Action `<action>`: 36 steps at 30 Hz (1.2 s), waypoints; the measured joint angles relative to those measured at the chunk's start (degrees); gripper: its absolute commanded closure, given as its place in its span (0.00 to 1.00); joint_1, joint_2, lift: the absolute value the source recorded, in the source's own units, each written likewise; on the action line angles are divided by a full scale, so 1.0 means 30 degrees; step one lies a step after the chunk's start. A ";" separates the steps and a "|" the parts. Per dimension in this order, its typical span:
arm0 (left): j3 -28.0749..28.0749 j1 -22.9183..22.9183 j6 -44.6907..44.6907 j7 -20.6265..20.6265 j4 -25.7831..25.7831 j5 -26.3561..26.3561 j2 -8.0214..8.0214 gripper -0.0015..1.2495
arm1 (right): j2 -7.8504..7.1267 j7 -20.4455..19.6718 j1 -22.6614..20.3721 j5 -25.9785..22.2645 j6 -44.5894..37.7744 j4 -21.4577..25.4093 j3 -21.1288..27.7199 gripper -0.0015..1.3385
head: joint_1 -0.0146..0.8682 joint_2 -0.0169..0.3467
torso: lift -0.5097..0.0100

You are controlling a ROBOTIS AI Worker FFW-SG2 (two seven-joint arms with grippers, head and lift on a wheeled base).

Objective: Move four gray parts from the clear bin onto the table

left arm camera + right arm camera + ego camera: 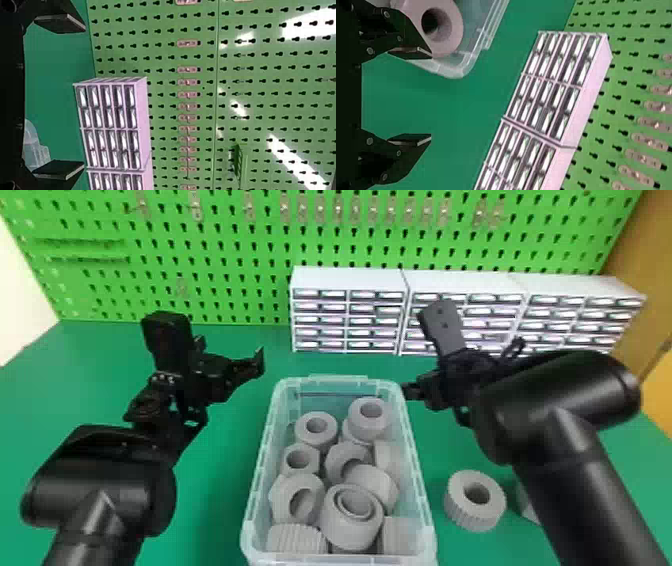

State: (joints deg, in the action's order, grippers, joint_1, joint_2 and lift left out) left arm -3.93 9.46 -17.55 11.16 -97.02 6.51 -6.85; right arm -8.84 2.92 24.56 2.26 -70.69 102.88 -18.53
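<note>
**Both hands empty near a loaded bin; snagged rim is the main hazard**

Risks, as judged:
- Right hand (431,95): released, fingers spread, nothing between them; right of centre in the head view, by the bin's (423,490) far right corner. A descent set slightly off could put a finger on the rim and drag or tip the bin.
- Parts lie crowded and overlapping. Closing on one could shove its neighbour, or give a shallow, slipping grip for want of finger room.
- One gray part (475,501) stands upright on the table (220,500), lower right of the frame. A second gray piece (529,502), probably another part, is mostly hidden behind the right arm (585,470). A low sweep of that arm could knock either; a part laid on its side might roll.

Left hand (82,96): likewise released and empty, left of the bin in the head view.

Containers:
- Bin: clear, lidless, lower centre. Holds roughly eleven gray parts, some bore-up, others tilted or on their sides. Highest-looking: the ring (370,429) at far right, leaning on another.
- Drawer units (345,280): white, upper right; drawer contents cannot be told.
</note>
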 measured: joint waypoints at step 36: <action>-0.0128 -0.0012 -0.0390 0.0264 0.0026 -0.0179 -0.0046 0.07 | 0.1102 -0.8555 0.0199 -0.7083 -0.3835 -0.0982 0.0846 0.39 | 0.79 0.12 | 0.89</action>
State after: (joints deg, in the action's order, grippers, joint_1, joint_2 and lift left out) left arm -4.32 9.42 -18.72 11.95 -96.94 5.98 -6.99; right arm -5.54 -22.75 25.16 -18.99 -82.20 99.93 -16.00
